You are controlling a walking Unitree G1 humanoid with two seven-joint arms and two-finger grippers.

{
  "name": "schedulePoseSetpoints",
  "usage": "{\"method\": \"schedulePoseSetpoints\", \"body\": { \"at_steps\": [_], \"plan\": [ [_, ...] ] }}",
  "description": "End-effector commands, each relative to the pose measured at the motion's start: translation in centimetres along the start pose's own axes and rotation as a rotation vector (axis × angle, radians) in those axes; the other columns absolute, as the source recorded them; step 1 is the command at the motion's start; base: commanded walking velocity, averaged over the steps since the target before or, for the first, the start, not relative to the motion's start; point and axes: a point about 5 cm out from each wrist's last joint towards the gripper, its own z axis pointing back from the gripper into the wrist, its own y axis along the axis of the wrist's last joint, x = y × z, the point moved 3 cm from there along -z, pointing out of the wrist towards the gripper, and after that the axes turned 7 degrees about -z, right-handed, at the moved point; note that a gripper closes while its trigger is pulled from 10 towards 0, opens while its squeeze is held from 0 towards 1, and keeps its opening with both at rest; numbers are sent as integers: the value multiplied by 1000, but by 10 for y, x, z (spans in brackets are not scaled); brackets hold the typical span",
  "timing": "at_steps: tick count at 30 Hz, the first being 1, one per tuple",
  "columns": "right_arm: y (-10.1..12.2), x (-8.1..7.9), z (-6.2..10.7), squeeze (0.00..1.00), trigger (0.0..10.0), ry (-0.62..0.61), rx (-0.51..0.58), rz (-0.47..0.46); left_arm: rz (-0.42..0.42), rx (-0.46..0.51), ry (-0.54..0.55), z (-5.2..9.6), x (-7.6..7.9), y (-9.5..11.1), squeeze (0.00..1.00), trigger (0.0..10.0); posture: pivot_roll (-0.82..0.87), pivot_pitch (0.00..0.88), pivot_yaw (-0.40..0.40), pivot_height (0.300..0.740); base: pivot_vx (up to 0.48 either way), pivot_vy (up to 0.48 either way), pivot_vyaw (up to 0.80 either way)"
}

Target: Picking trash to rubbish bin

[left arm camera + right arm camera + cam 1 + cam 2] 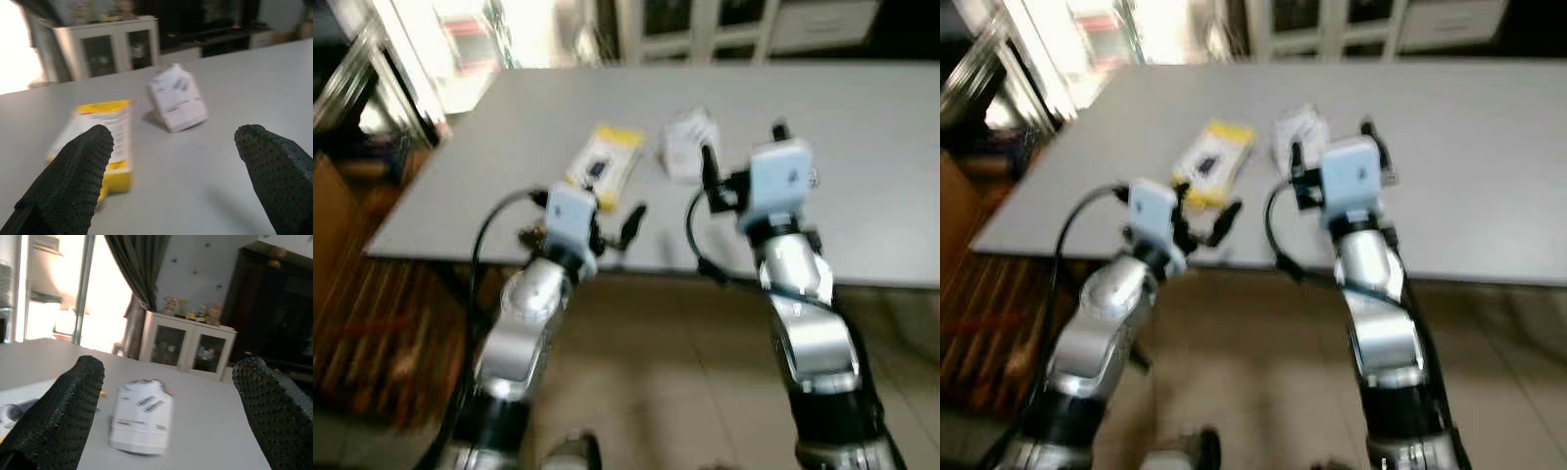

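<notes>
Plainly, the white crumpled packet lies straight ahead of the right gripper, framed between its wide-spread fingers and nearer to it than to the left gripper, also spread wide. Beside the packet, on the left arm's side, the yellow box lies flat on the grey table, its long axis running toward the near edge.

Silver arms, black cabling
</notes>
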Motion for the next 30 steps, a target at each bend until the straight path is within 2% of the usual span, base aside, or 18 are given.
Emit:
{"method": "schedulePoseSetpoints", "body": {
  "at_steps": [1, 30],
  "plan": [
    [1, -3, 0, 0, 10000, 9, 3, -2, -4, -16, -2, 0, 1, -3, 0, 10000, -23, 102, 61, 740, 375, 0, 0],
    [0, -3, -1, 0, 10000, -2, 0, 4, 0, -9, -18, 1, 5, -2, 0, 10000, -17, 107, 61, 740, 452, 0, 0]
  ]
}}
